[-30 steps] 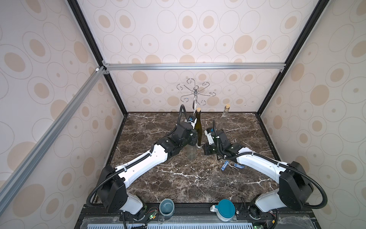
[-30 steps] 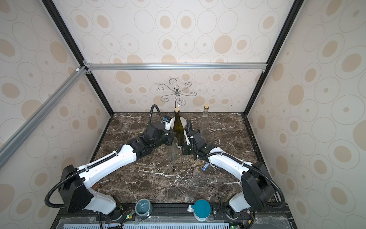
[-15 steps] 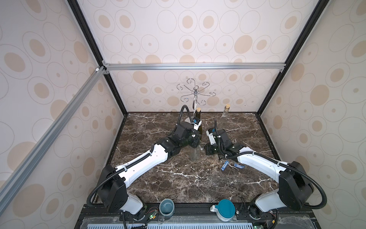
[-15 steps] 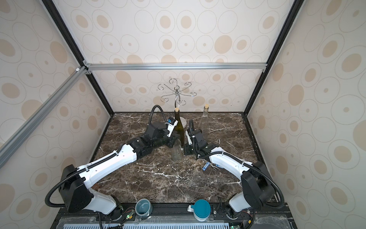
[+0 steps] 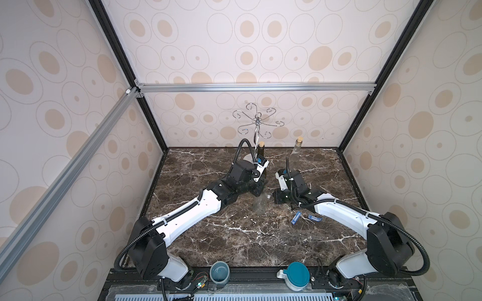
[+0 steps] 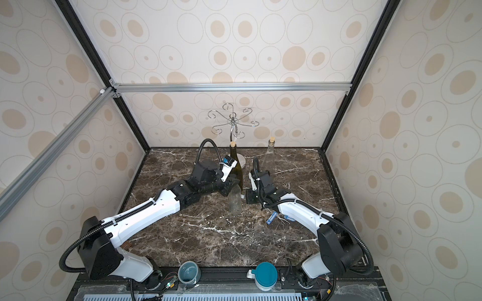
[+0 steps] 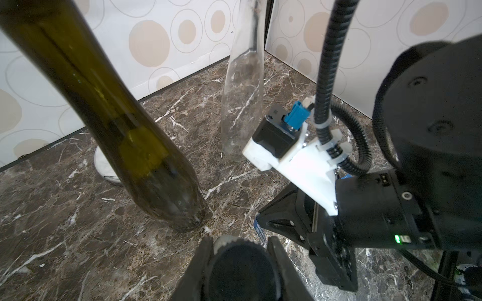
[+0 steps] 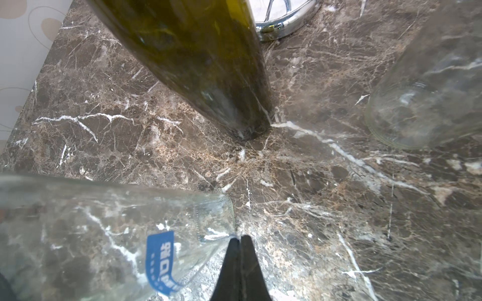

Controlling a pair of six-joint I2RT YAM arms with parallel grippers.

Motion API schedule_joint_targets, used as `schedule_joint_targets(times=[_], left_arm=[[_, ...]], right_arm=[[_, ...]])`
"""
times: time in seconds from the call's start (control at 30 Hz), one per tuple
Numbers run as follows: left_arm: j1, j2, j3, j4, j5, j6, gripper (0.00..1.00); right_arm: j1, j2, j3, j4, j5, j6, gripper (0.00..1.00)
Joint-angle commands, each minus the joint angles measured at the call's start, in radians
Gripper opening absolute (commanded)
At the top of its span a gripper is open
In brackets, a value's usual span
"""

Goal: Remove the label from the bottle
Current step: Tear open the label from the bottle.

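Marble tabletop [image 6: 221,239] with three bottles: a green bottle [image 6: 236,166], a tall clear bottle [image 6: 268,159], and the small clear bottle [image 6: 234,203] tilted in the air in the middle, left fingers [image 7: 200,265] gripping its top, right fingers [image 8: 233,265] closed tight beside it.

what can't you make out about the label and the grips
Label print: blurred in the right wrist view.
Whether the right gripper pinches any label: right wrist view, its shut tips hide it.
Labelled bottle below its cap: left wrist view, cut off by the frame edge and left gripper.
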Motion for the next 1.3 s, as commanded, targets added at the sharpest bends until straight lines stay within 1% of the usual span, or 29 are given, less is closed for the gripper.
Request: schedule_joint_targets(times=[0.0, 0.27, 0.5, 1.27], left_arm=[[-0.013, 0.021, 0.037, -0.045, 0.046, 0.032, 0.18], [-0.027, 0.031, 0.056, -0.064, 0.067, 0.064, 0.19], [-0.035, 0.036, 0.063, -0.080, 0.061, 0.084, 0.19], [-0.047, 0.044, 0.086, -0.084, 0.073, 0.104, 0.19]], right_arm=[[-0.012, -0.025, -0.012, -0.011, -0.011, -0.015, 0.00], [-0.029, -0.021, -0.015, -0.014, -0.022, -0.020, 0.00], [-0.047, -0.018, -0.021, -0.013, -0.030, -0.024, 0.00], [-0.107, -0.012, -0.037, -0.023, -0.071, -0.027, 0.00]])
